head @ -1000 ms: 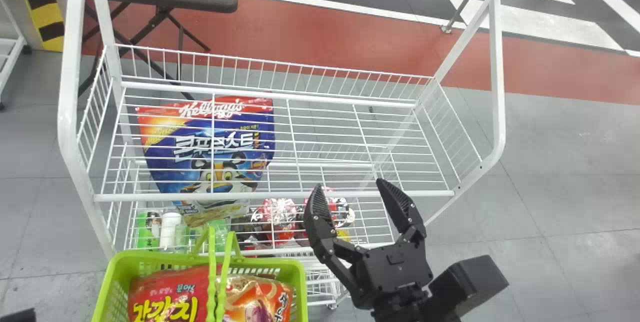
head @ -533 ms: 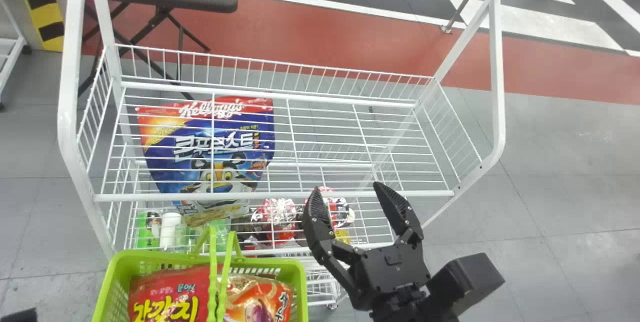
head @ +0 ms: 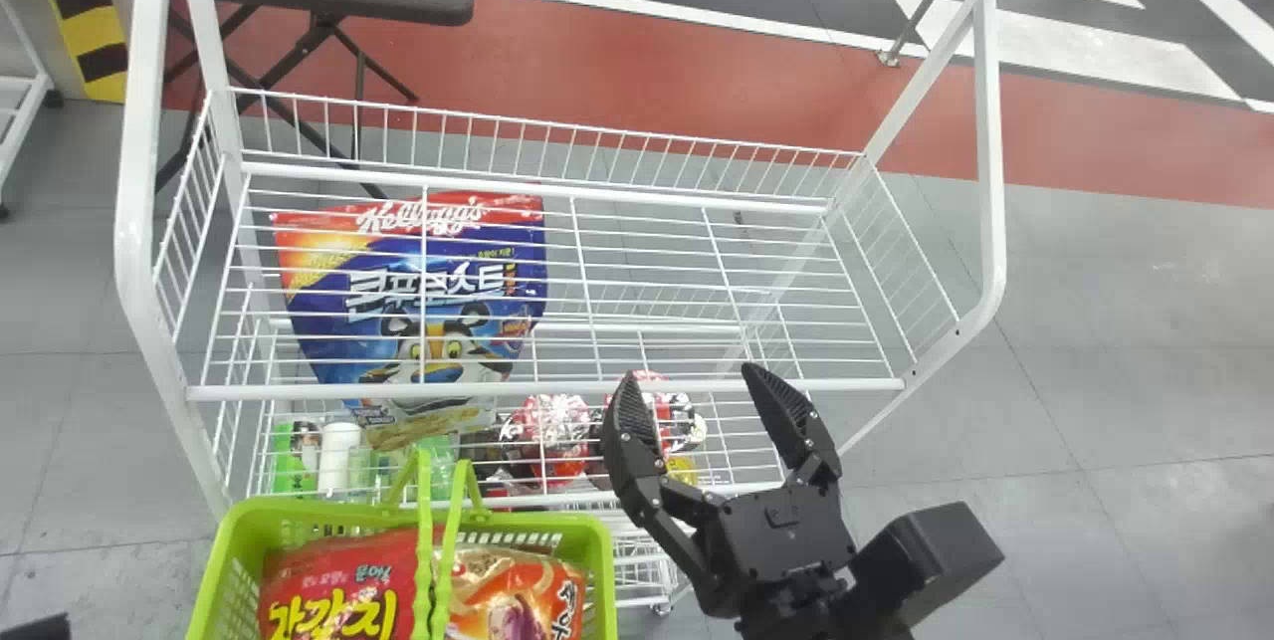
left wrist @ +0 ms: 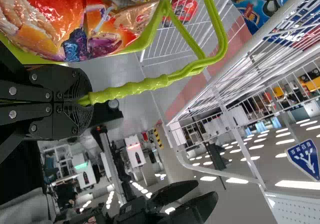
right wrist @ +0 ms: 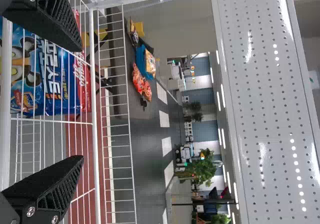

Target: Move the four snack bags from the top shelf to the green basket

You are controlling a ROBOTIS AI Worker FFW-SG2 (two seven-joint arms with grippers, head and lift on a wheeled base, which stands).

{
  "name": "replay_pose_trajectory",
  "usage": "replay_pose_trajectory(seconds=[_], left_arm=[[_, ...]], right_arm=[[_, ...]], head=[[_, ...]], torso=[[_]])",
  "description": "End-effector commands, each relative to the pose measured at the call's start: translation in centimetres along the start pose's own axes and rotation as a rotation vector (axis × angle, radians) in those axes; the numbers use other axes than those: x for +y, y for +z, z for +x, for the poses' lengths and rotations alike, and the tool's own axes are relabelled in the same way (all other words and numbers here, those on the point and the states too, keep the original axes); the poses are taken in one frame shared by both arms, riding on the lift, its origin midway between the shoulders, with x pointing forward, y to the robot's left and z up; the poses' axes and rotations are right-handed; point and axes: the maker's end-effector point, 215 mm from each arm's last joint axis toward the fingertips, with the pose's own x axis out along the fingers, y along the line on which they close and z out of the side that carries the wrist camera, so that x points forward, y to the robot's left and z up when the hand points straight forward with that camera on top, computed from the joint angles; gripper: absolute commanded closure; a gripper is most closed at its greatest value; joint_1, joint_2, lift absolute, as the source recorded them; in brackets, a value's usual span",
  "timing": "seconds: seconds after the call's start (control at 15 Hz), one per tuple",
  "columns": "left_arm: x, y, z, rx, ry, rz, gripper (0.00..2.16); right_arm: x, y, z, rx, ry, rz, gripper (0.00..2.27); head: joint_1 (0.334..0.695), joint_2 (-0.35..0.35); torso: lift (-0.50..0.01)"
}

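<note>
Right end effector [head: 689,370], spread wide, hangs near the shelf's front edge [head: 518,389].

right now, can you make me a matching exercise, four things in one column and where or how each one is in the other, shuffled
1. left end effector
2. red snack bag
3. right end effector
4. blue cereal bag

a. open, holding nothing
b. seen through the wires of the white shelf
c. closed on the green handle
d. in the green basket

Right pairs: 1-c, 2-d, 3-a, 4-b
</note>
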Motion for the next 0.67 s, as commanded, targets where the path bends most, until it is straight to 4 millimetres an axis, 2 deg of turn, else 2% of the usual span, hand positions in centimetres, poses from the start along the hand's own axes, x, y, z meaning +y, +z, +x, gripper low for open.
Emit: replay_pose_trajectory(seconds=[0.0, 0.6], left_arm=[[-0.03, 0.05, 0.00, 0.000, 0.000, 0.001, 1.73], [-0.17, 0.00, -0.16, 0.000, 0.000, 0.003, 1.73]], right_arm=[[0.01, 0.11, -0.05, -0.003, -0.001, 0.000, 0.04], [0.13, 0.06, -0.10, -0.002, 0.003, 0.005, 0.04]], head=[[0.695, -0.350], [0.695, -0.350]], torso=[[0.000], [0.000]])
